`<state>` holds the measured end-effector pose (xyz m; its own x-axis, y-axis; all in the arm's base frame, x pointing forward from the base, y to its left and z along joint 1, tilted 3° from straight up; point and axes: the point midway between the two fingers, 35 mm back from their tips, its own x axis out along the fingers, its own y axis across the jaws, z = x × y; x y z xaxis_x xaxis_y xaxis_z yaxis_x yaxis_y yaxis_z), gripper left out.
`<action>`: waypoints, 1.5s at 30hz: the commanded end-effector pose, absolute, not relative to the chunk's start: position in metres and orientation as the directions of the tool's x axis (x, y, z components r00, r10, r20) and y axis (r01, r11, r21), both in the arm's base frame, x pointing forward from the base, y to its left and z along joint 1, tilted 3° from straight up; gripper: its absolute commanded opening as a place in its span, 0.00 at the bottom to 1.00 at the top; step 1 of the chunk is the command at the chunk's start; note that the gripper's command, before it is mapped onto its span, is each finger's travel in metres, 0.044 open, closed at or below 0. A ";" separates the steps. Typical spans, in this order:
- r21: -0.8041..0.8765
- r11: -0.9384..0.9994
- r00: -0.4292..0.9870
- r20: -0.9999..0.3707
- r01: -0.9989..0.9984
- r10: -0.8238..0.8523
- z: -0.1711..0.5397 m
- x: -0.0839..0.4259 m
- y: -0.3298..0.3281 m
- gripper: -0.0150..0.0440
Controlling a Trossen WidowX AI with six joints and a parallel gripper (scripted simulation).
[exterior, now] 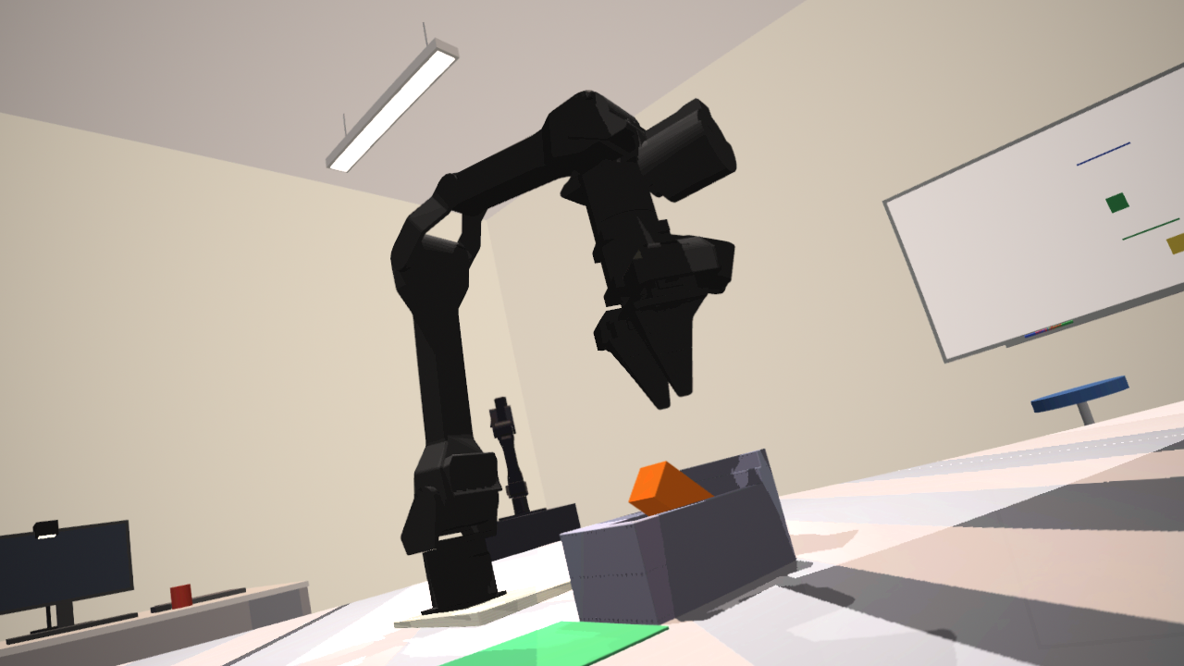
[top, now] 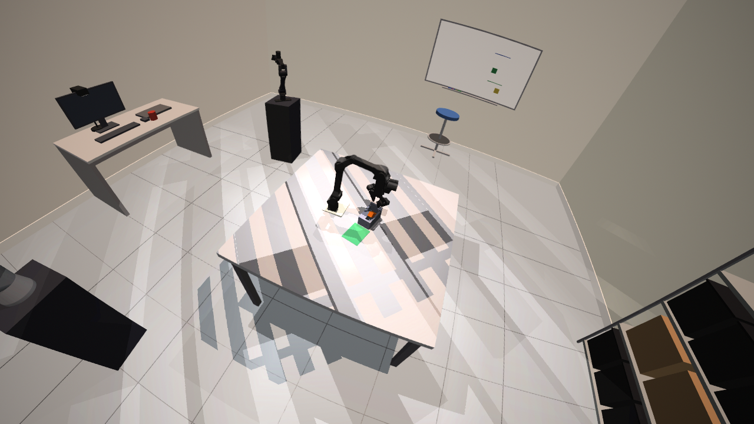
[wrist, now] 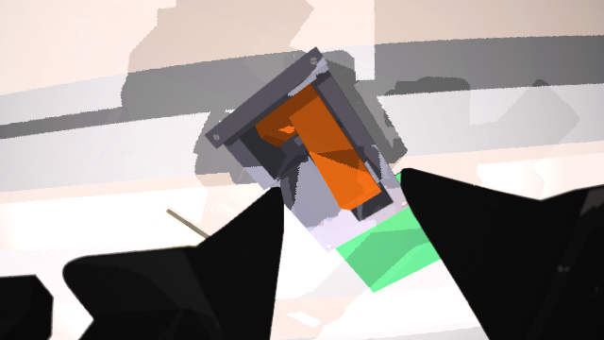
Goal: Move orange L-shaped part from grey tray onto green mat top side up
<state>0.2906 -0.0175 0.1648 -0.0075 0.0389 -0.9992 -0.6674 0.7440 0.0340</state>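
The orange part [top: 370,214] [exterior: 652,491] [wrist: 341,162] sits tilted in the grey tray [exterior: 616,575] [wrist: 270,96]. Its L-shaped end is low beside the tray's tall end wall. Its straight end stands raised above the rim, toward the green mat [top: 356,235] [exterior: 562,645] [wrist: 373,257]. Dark pocket shows beyond the raised end in the wrist view. My gripper [exterior: 674,400] [wrist: 341,186] is open and empty, pointing down above the tray with a gap between its fingertips and the part. In the wrist view the raised end appears between the fingers, nearer the right finger.
The tray stands on the table [top: 387,274] in front of the arm's pale base plate [top: 341,212] [exterior: 497,610]. The mat lies against the tray's low end. The tray's tall end wall rises at the opposite end. The desk, stool and shelves stand away from the table.
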 end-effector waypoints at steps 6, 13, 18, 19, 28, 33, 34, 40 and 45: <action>0.018 0.356 -0.009 -1.000 -0.934 0.028 0.167 0.280 -0.043 0.73; 0.018 0.356 -0.009 -1.000 -0.934 0.028 0.162 0.280 -0.043 0.73; 0.018 0.356 -0.009 -1.000 -0.934 0.028 0.141 0.280 -0.043 0.73; 0.018 0.356 -0.009 -1.000 -0.934 0.028 0.138 0.280 -0.042 0.73; 0.018 0.356 -0.009 -1.000 -0.934 0.028 0.128 0.280 -0.042 0.73; 0.018 0.356 -0.009 -1.000 -0.934 0.028 0.120 0.281 -0.042 0.73; 0.018 0.356 -0.009 -1.000 -0.934 0.028 0.118 0.281 -0.042 0.73; 0.018 0.356 -0.009 -1.000 -0.934 0.028 0.108 0.281 -0.042 0.73; 0.018 0.356 -0.009 -1.000 -0.934 0.028 0.100 0.280 -0.042 0.73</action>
<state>0.2805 -0.0414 0.1052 -0.0079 0.0312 -0.9995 -0.9334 0.3583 0.0185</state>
